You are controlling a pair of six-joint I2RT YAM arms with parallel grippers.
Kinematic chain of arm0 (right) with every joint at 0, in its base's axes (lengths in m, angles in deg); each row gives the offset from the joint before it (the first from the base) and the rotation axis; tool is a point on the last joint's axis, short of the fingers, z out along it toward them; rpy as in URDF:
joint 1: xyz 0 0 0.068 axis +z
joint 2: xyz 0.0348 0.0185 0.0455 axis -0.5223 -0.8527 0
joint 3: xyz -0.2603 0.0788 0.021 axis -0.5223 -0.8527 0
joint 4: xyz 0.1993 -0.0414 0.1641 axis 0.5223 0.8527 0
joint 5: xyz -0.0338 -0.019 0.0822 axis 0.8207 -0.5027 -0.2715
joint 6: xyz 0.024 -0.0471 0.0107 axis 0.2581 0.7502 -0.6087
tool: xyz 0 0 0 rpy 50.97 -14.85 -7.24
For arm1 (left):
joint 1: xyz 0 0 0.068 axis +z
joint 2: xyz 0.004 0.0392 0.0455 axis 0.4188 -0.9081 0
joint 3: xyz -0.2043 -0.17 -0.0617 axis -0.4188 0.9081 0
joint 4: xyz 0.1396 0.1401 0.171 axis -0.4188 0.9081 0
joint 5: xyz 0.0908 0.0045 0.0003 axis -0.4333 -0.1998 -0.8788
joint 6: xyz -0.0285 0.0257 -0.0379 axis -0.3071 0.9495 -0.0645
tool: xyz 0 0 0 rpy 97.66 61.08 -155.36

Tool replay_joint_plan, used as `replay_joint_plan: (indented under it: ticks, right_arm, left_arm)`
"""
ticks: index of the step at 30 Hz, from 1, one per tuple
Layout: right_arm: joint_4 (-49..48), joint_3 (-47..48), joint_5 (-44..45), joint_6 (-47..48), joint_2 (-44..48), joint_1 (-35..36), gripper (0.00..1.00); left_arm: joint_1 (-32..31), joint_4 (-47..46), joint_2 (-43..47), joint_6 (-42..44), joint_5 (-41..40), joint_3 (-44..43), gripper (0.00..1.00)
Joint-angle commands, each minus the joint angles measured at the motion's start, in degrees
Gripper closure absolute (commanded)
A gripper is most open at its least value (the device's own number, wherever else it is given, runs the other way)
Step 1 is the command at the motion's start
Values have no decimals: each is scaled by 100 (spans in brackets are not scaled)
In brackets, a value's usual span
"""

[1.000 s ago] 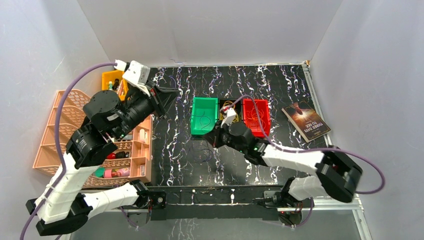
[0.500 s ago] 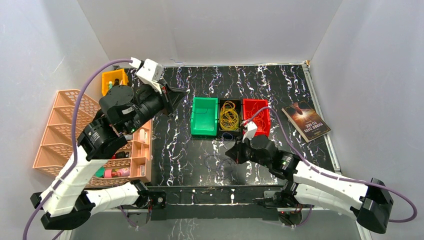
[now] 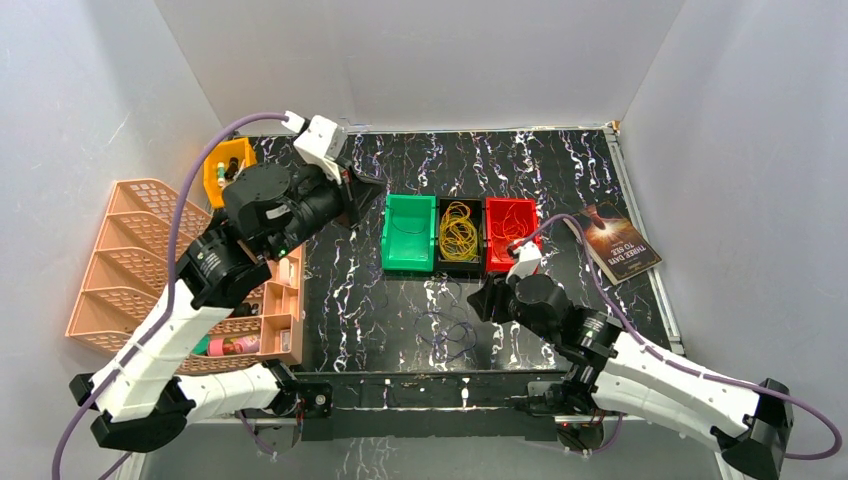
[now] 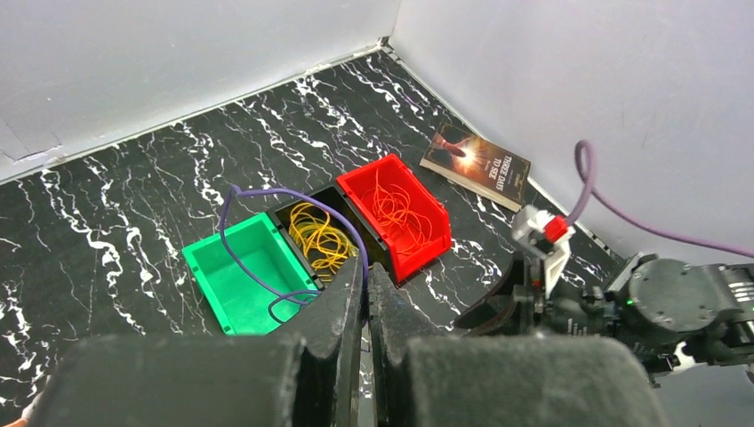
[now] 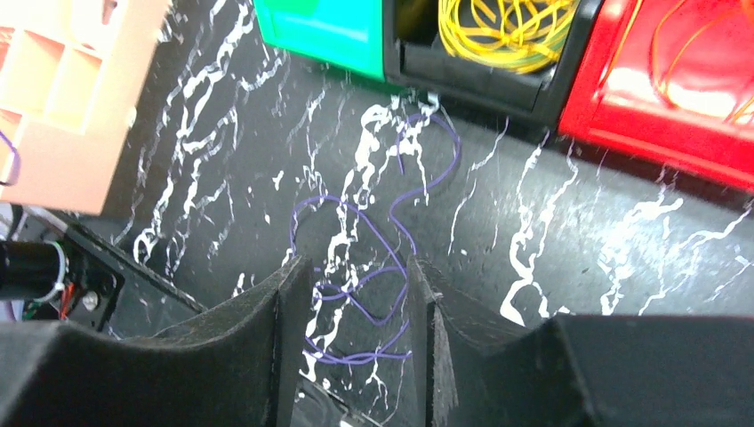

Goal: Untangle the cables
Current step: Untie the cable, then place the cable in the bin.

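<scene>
Thread-thin purple cable (image 4: 267, 189), curled loops

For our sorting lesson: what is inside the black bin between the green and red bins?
A loose bunch of yellow cables lies in the black bin. They cover most of its floor, so anything beneath cannot be seen.

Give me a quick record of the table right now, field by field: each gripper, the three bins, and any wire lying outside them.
left gripper: shut on a purple wire that loops over the green bin
right gripper: open, low over the loose purple wire on the table
bin row: green, black, red, left to right in the top view
black bin: yellow wires
red bin: orange wires
book: flat, right of the red bin
</scene>
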State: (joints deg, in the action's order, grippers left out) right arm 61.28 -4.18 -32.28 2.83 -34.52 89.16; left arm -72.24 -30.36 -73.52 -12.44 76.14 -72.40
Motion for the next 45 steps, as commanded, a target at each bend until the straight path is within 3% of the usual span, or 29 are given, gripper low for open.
replay_joint_plan:
  ticks: [1, 14, 32, 38, 45]
  right_arm:
    - [-84, 400, 569, 335, 311, 14, 48]
    - [-226, 166, 467, 114, 453, 15, 48]
    - [-430, 119, 465, 167, 500, 16, 48]
    - [-477, 262, 421, 283, 258, 15, 48]
    - [-514, 202, 437, 230, 339, 15, 48]
  left_arm:
    - [-12, -2, -225, 67, 261, -138, 100]
    - [-20, -192, -945, 335, 337, -325, 100]
    - [-13, -391, -1557, 831, -713, -746, 100]
    - [-3, -676, -1772, 1419, -1298, -829, 100]
    - [147, -1009, -2312, 1866, -1312, -1030, 100]
